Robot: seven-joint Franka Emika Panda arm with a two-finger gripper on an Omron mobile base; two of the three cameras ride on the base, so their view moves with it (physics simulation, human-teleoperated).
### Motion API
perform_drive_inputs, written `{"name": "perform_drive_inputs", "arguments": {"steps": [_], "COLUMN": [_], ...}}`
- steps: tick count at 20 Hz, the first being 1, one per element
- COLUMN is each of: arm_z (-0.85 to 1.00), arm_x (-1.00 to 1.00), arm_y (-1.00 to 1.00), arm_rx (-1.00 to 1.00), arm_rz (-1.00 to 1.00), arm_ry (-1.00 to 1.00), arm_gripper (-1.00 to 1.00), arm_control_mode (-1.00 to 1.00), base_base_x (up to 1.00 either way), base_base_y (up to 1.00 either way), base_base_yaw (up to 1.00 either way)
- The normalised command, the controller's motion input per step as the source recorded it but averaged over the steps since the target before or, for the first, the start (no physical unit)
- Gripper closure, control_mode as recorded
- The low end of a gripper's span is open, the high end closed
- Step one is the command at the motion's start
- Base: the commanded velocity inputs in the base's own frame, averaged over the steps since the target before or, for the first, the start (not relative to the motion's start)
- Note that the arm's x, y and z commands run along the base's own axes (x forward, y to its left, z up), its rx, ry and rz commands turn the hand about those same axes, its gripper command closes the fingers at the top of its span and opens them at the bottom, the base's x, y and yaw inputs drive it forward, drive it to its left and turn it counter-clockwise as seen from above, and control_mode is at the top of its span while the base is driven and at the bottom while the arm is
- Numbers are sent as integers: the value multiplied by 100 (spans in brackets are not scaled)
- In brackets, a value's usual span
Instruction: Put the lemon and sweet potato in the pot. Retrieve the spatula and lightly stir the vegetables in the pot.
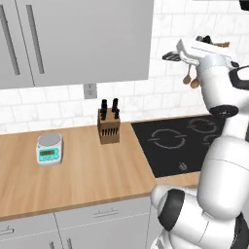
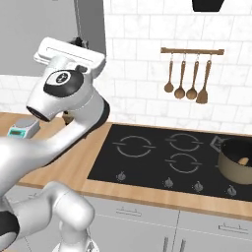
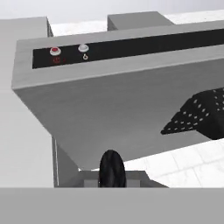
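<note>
The tan pot (image 2: pixel 235 162) stands on the cooktop's right side, and a brown-orange piece inside it looks like the sweet potato (image 2: pixel 242 160). The lemon is hidden. The spatula is in my gripper, its slotted head showing beside the raised hand. My gripper (image 1: pixel 168 56) is raised high near the wall, far left of the pot and well above the counter. The gripper (image 2: pixel 76 42) shows small and dark past the white hand. In the hand view the gripper (image 3: pixel 111 168) is shut on the spatula's black handle.
Several wooden utensils (image 2: pixel 191 78) hang on a wall rail above the black cooktop (image 2: pixel 147 162). A knife block (image 1: pixel 108 126) and a small scale (image 1: pixel 49 149) stand on the wooden counter. Grey wall cabinets (image 1: pixel 87 39) hang left. The grey range hood (image 3: pixel 113 92) is in front of the hand.
</note>
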Motion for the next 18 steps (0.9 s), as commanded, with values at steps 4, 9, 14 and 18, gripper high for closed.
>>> {"name": "perform_drive_inputs", "arguments": {"steps": [4,9,14,18], "arm_z": [35,-7,-2,0], "arm_x": [8,33,-8,-14], "arm_y": [-11,-5,-4,0], "arm_rx": [10,0,0,-2], "arm_rz": [-4,0,0,0], "arm_ry": [25,52,21,3], "arm_gripper": [100,100,100,100], "arm_control_mode": [-100,-100,-100,100], "base_base_x": [0,0,0,-8], "base_base_y": [0,0,0,0], "base_base_yaw": [0,0,0,0]}}
